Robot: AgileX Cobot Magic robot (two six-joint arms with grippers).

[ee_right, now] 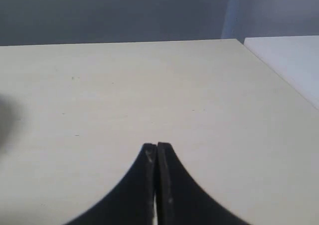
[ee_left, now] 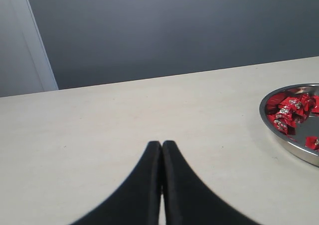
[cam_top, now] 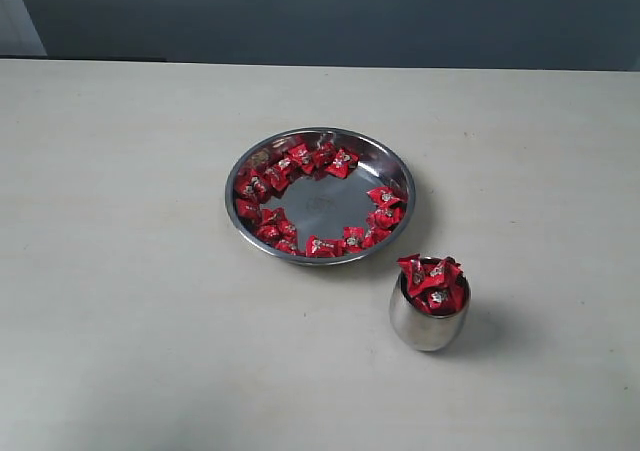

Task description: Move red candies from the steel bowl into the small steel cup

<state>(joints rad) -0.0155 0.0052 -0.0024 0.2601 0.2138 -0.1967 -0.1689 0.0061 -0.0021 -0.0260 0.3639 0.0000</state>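
The wide steel bowl [cam_top: 320,195] sits mid-table with several red candies [cam_top: 300,158] ringed around its inside rim. In front of it to the right stands the small steel cup [cam_top: 428,319], heaped with red candies [cam_top: 433,281]. Neither gripper appears in the exterior view. My left gripper [ee_left: 161,144] is shut with nothing between its black fingers, hovering over bare table; the steel bowl [ee_left: 271,126] with red candies [ee_left: 288,110] shows at that view's edge. My right gripper [ee_right: 156,146] is shut and empty too, over bare tabletop.
The pale table [cam_top: 130,271] spreads wide around the bowl and cup. A dark grey wall [cam_top: 330,16] backs it. The table's far edge and a white surface [ee_right: 289,55] show in the right wrist view.
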